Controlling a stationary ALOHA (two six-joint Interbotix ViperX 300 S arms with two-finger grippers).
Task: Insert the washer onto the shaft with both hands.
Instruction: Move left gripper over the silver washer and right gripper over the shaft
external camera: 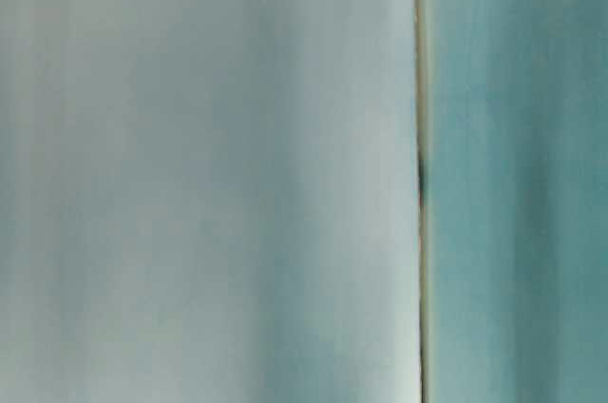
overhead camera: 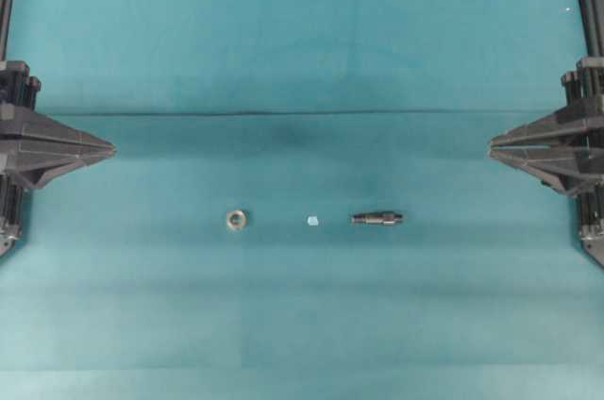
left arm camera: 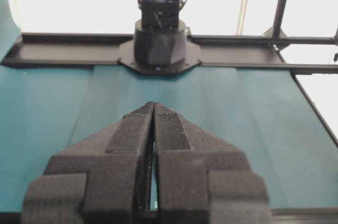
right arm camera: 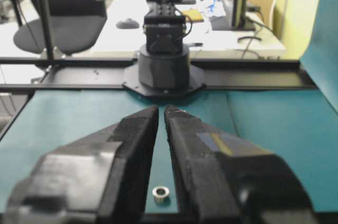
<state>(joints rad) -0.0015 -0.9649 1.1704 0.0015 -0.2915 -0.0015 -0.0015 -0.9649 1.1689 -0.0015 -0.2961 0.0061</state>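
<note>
Teal cloth covers the tabletop (overhead camera: pixel 302 60), and on it lie my task pieces in a row: the washer (overhead camera: pixel 237 220) left of centre, flat, hole up; the shaft (overhead camera: pixel 377 218) right of centre, lying on its side; a small pale piece (overhead camera: pixel 312 221) between them, which I leave alone. My left jaws (overhead camera: pixel 111 148) are pressed together and empty at the left edge; my right jaws (overhead camera: pixel 492 147) are nearly closed, a thin slit between them, also empty. Both sit well apart from the parts. To begin well, I judge each side should open first, then descend squarely: left over the washer's rim, right across the shaft's thicker section, leaving its thinner end free for threading.
</note>
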